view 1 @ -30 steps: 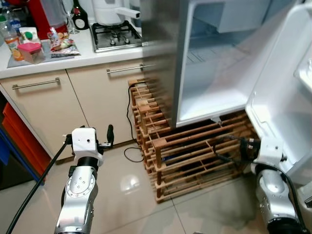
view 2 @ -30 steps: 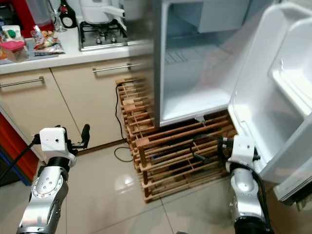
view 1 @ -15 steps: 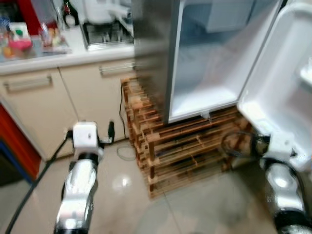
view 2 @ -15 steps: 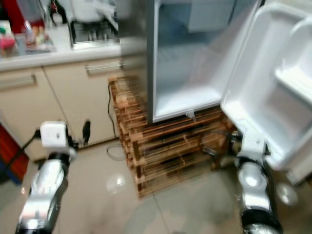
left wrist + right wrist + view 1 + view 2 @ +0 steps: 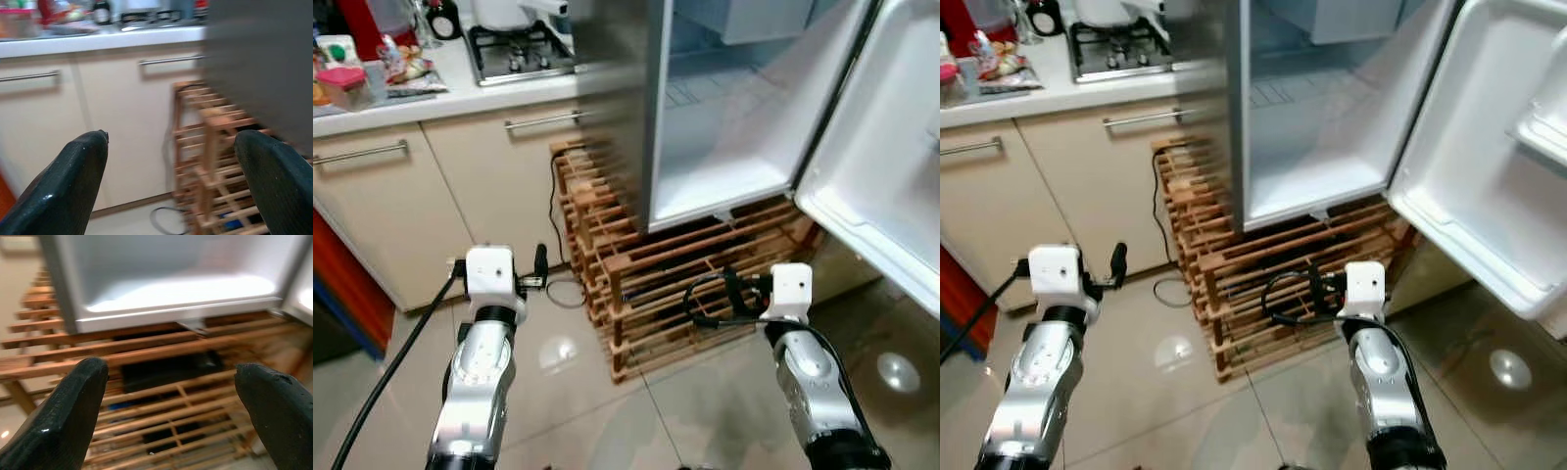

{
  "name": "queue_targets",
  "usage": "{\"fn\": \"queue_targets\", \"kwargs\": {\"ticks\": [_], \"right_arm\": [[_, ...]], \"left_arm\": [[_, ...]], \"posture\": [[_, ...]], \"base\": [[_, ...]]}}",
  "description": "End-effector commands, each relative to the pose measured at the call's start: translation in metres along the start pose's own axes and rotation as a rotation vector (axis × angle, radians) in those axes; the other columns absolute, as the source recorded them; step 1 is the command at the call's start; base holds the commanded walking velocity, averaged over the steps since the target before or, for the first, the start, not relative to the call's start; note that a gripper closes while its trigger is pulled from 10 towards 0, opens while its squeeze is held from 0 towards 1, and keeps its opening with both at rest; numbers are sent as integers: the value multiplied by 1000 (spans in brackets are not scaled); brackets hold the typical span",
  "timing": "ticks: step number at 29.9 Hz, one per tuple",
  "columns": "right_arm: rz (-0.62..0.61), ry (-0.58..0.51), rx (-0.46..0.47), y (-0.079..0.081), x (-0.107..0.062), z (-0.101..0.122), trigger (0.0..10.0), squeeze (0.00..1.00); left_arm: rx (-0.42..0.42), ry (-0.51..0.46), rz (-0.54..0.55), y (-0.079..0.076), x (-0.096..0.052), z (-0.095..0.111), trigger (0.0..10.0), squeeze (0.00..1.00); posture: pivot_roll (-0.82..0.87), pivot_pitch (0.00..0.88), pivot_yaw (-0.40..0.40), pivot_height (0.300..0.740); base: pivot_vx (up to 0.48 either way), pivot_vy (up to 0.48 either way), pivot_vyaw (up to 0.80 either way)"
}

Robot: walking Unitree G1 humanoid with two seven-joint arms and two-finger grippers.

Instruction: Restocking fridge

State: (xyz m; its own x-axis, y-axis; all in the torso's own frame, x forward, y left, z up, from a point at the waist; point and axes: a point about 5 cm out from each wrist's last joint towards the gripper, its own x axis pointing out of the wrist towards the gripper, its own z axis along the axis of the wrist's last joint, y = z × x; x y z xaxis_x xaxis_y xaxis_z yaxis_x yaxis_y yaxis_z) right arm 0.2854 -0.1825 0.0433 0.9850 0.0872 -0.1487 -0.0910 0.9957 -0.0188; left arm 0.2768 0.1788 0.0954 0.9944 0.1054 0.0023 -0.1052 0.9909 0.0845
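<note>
Hovering high above the glossy tiled floor (image 5: 587, 392), the left gripper (image 5: 540, 264) and the right gripper (image 5: 710, 299) are both held spread wide and empty, as the wrist views confirm. Just beyond them, a slatted wooden rack (image 5: 656, 284) is seen carrying the grey fridge (image 5: 724, 127), whose door (image 5: 876, 147) is swung open. Its interior looks bare, so restocking is judged barely begun. Farthest off, packaged groceries (image 5: 372, 73) wait on the pale countertop (image 5: 431, 98), yet to be fetched.
</note>
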Motion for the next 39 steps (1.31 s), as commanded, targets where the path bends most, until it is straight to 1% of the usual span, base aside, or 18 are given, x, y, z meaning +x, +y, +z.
{"fn": "queue_targets", "kwargs": {"ticks": [1,7,10,12,17,20,24,27,31,35,38,39], "right_arm": [[35,-22,19,8,4,7,10000,0],[81,-18,46,22,11,8,10000,0],[86,-20,50,24,11,9,10000,0],[110,-12,60,31,11,7,10000,0],[147,-17,61,39,15,9,10000,0],[151,-25,67,40,15,11,10000,0],[157,-13,67,40,14,8,10000,0],[170,-5,70,41,18,10,10000,0],[174,-14,71,41,18,12,10000,0],[168,-14,73,38,17,11,10000,0],[169,-14,75,38,17,11,10000,0],[167,-14,78,39,18,11,10000,0]], "left_arm": [[20,28,22,2,3,-4,10000,0],[7,29,21,-4,10,-1,10000,0],[7,28,22,-3,10,-1,10000,0],[13,38,28,-3,9,-4,10000,0],[21,22,28,-5,12,-1,10000,0],[-10,25,39,-4,11,0,10000,0],[-19,60,44,-4,7,-8,10000,0],[-46,91,57,-7,11,-10,10000,0],[-42,85,55,-8,12,-9,10000,0],[-37,78,55,-6,11,-9,10000,0],[-24,77,56,-4,11,-8,10000,0],[-4,59,53,-3,12,-5,10000,0]], "posture": [[-33,0,22,740],[-29,0,20,740],[-26,0,22,740],[-21,0,22,740],[-21,0,16,740],[-16,0,18,740],[-15,0,19,740],[-22,0,15,740],[-22,0,13,740],[-19,0,12,740],[-16,0,14,740],[-14,0,15,740]], "base": [[0,0,631],[0,0,580],[0,0,550],[0,0,528],[0,0,510],[0,0,502],[0,480,491],[0,480,485],[0,120,486],[0,0,484],[0,0,481],[0,0,481]]}}
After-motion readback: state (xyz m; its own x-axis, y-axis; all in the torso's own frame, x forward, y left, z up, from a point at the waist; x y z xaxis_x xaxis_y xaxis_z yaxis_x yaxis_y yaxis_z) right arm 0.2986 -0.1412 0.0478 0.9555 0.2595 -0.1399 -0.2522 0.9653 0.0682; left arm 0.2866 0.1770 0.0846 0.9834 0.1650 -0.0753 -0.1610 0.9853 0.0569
